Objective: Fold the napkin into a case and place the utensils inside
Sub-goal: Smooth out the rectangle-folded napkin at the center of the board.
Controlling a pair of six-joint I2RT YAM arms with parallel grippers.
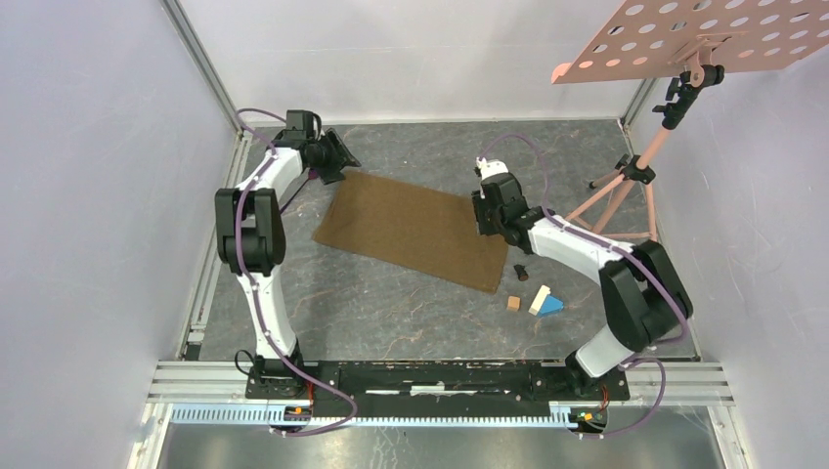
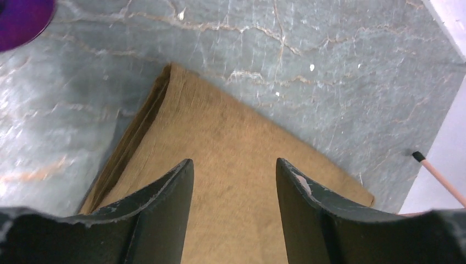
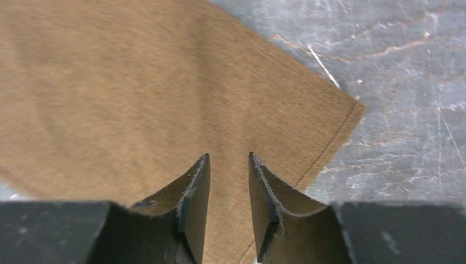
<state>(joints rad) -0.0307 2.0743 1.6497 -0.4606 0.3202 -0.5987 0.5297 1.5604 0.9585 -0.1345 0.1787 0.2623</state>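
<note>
The brown napkin [image 1: 411, 230] lies flat on the table as a folded rectangle, slanting from far left to near right. In the left wrist view it [image 2: 236, 121] shows stacked layers along its left edge. My left gripper [image 1: 337, 161] is open and empty over the napkin's far left corner, its jaws [image 2: 234, 160] wide apart. My right gripper [image 1: 486, 220] is at the napkin's right end, its jaws [image 3: 229, 155] a narrow gap apart above the cloth [image 3: 137, 82], with nothing between them. A purple spoon bowl [image 2: 19, 19] shows at the left wrist view's top left corner. The fork is out of view.
Small wooden and blue blocks [image 1: 540, 301] and a small dark piece [image 1: 521, 272] lie near the napkin's near right corner. A pink stand [image 1: 626, 186] with a perforated plate rises at the far right. White walls enclose the grey marbled table [image 1: 391, 322].
</note>
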